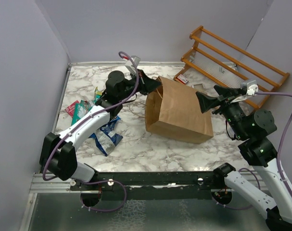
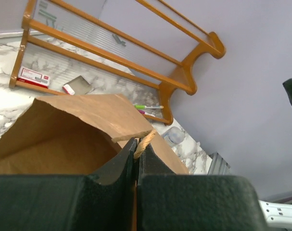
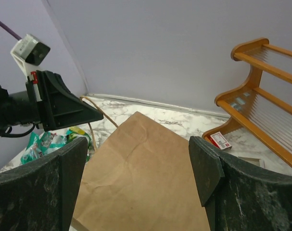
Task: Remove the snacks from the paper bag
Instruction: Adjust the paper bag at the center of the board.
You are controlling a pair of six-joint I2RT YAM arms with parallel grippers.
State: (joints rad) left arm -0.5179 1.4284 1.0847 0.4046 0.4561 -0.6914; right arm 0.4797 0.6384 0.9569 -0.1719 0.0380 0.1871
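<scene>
Paper bag: plain brown kraft paper bag (image 1: 179, 113) on the white marbled tabletop (image 1: 136, 151), mouth towards the left gripper.
Left gripper (image 2: 136, 147): fingers pressed together on the bag's twisted-paper handle (image 2: 146, 139).
Right gripper (image 3: 138, 144): fingers spread wide, holding nothing, above the bag's other end.
Snacks: blue crinkly foil packets (image 1: 106, 136) and green foil packets (image 1: 81, 111), beyond the bag's mouth end, clear of it.
Rack: orange wooden slatted rack (image 1: 232, 55), behind the bag.

Snacks (image 1: 106, 136) lie left of the paper bag (image 1: 180, 113), rack (image 1: 234, 55) behind it.

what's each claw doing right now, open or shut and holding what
left claw: closed on the handle of the paper bag
right claw: open, holding nothing
</scene>
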